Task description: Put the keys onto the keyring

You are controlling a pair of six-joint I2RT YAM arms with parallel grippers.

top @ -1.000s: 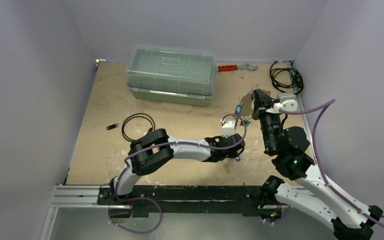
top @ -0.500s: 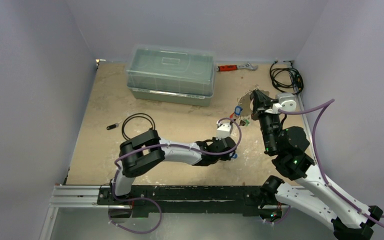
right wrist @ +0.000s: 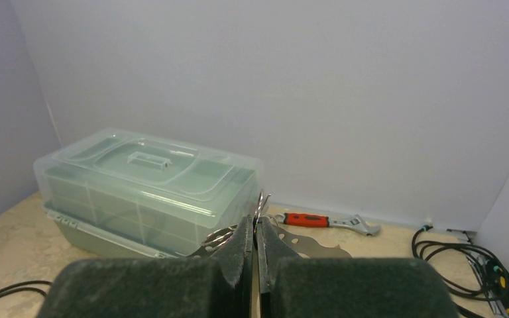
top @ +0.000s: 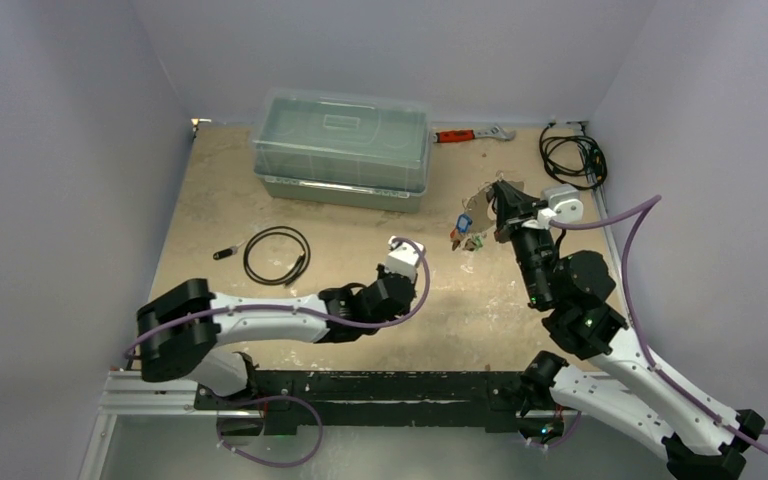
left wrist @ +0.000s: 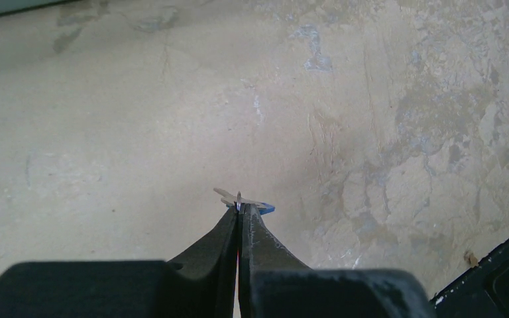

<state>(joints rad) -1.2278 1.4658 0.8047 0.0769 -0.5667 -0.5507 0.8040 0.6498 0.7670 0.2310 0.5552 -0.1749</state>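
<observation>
**Left:** the left gripper (left wrist: 239, 211) has its fingers pinched together on one key (left wrist: 230, 196). The key lies crosswise to the fingers, with its blue tag (left wrist: 267, 209) on the right, above the table (left wrist: 106, 132).

**Centre-right:** other keys (top: 465, 232) hang in a cluster from the keyring (right wrist: 311, 246).

**Right:** the right gripper (right wrist: 255, 228) has its fingers closed on the ring's rim and holds it raised off the table.

**Key relation:** the held key is well apart from the ring, to its left and nearer the arm bases. Only the left arm carries it, so the coming move probably runs leftward and away from the bases. The key's eye would need to meet a rim hole.
</observation>
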